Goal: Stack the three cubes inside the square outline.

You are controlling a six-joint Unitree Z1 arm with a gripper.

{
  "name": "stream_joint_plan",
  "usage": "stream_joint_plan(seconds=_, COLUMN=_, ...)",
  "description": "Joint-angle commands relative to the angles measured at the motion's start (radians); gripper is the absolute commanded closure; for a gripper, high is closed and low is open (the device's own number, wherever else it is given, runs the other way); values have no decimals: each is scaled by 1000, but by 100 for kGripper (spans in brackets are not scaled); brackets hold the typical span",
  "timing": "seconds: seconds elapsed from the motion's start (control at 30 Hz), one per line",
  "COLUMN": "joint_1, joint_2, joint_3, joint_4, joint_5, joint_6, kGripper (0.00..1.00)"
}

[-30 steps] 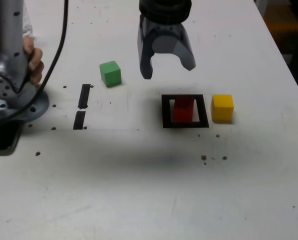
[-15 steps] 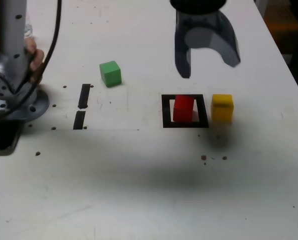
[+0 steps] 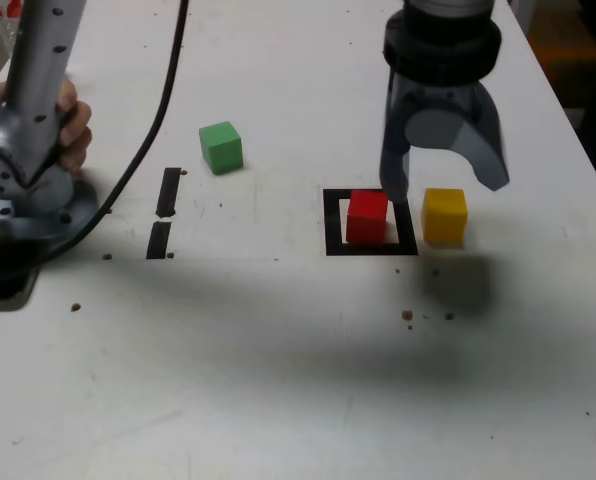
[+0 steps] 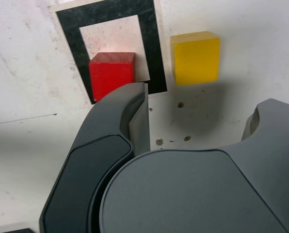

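In the exterior view, a person's hand (image 3: 70, 125) rests by the arm's base (image 3: 38, 190) at the far left. Right of it are two black tape strips (image 3: 164, 213), then the green cube (image 3: 220, 147). The red cube (image 3: 367, 217) sits inside the square outline (image 3: 370, 223). The yellow cube (image 3: 444, 215) sits just right of the outline. The gripper (image 3: 442, 190) hangs above the yellow cube, jaws wide apart, holding nothing.

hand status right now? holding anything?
Hand: open, holding nothing, above the yellow cube.
Person's hand: resting against the arm's base column, holding nothing visible.
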Motion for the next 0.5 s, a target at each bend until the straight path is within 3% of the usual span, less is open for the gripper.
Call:
stream_joint_plan(seconds=0.0, joint_1=4, joint_2=14, joint_3=-7, joint_4=-1, joint_5=-1, joint_6=4, kGripper=20)
stream_joint_plan(seconds=0.47, joint_1=58, joint_2=86, joint_3=-23, joint_4=-11, joint_5=-16, joint_6=47, kGripper=20)
